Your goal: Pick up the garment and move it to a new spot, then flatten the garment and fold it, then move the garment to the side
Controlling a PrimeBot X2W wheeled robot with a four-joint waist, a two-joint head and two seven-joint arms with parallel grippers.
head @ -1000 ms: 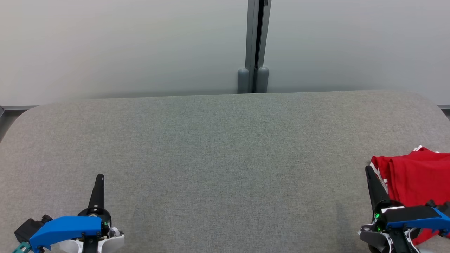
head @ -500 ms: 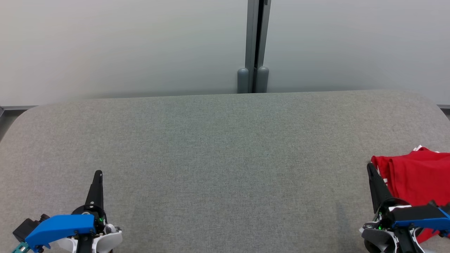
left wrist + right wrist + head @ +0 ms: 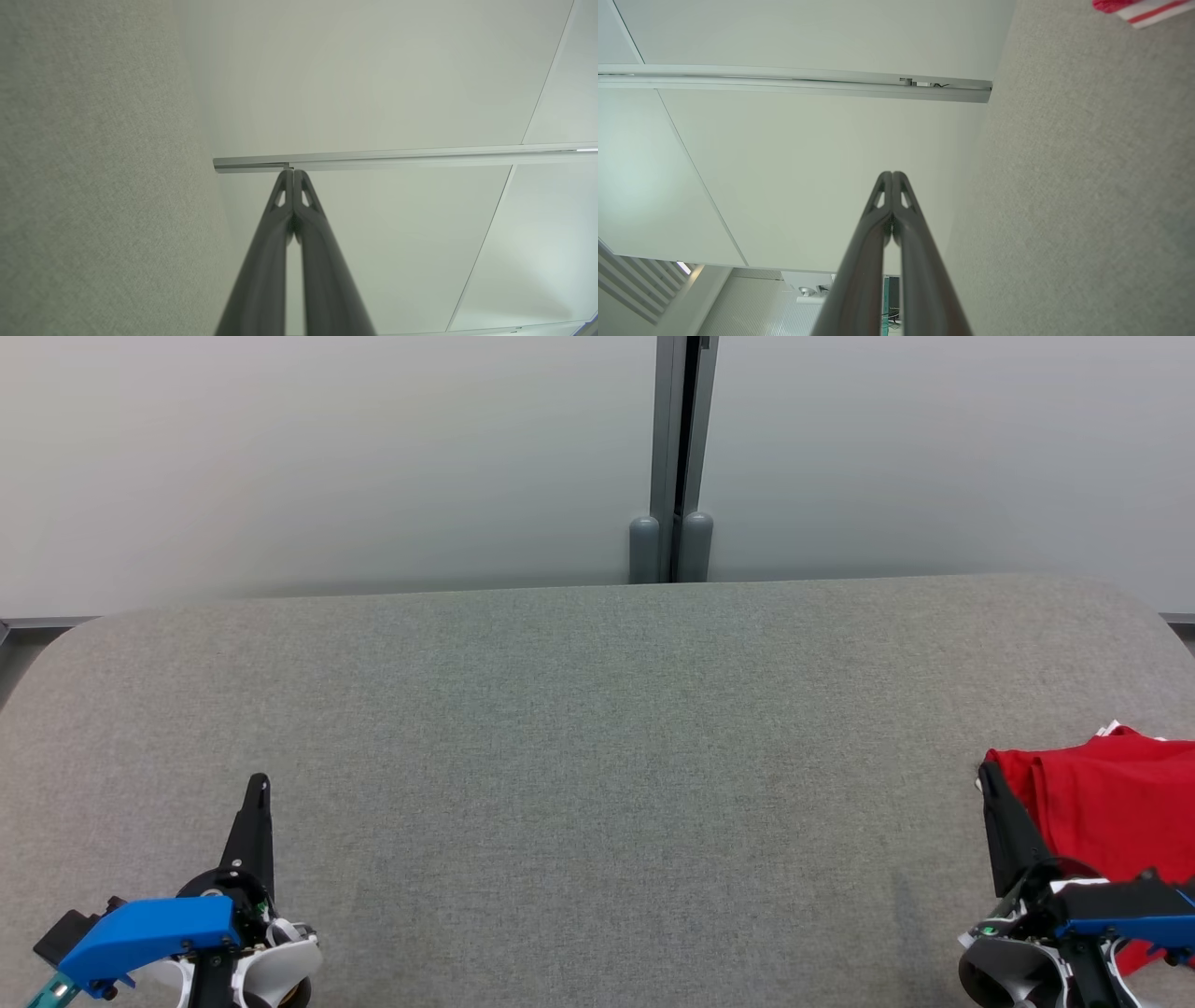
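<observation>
Red garment [image 3: 1111, 793] looks soft, light and limp, best pinched at its bunched edge; left gripper [image 3: 258, 788] and right gripper [image 3: 984, 773] fingers closed, empty.

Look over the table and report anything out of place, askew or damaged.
Nothing looks spilled or damaged. The one untidy thing is the red garment at the right side of the grey table: it lies in loose folds with white trim poking out. The left claw and right claw are shut and empty.
</observation>
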